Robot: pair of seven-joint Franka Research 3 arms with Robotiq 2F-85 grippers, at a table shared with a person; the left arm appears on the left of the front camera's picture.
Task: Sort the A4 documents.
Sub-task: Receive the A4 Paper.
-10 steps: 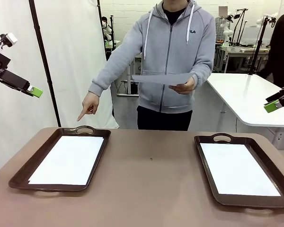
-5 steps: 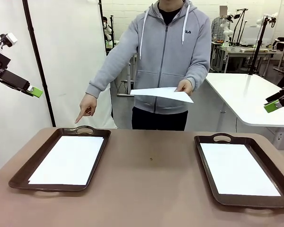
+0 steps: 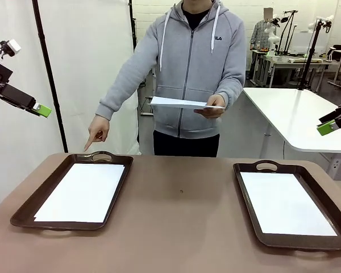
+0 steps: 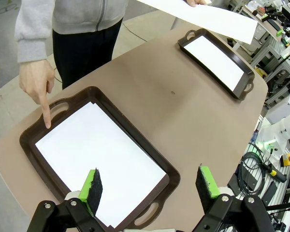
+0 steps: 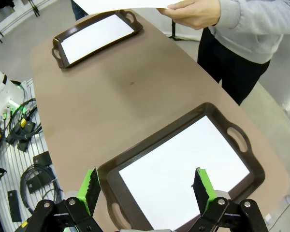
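Two dark brown trays lie on the brown table, each holding a white A4 sheet flat on its floor — the left tray with the left sheet, the right tray with the right sheet. Both trays sit well apart, bare tabletop between them. Above and outside the left tray hangs the left gripper, its green-padded fingers spread apart and holding nothing; in the left wrist view they stand wide over the near end of that tray. The right gripper hangs high at the right edge, jaws likewise apart and empty, over the right tray in its wrist view. At the far side stands a person in a grey hooded jacket. One hand points an index finger down at the far handle of the left tray. The other hand holds a third sheet nearly level in the air — above the table's far edge, touching nothing else.
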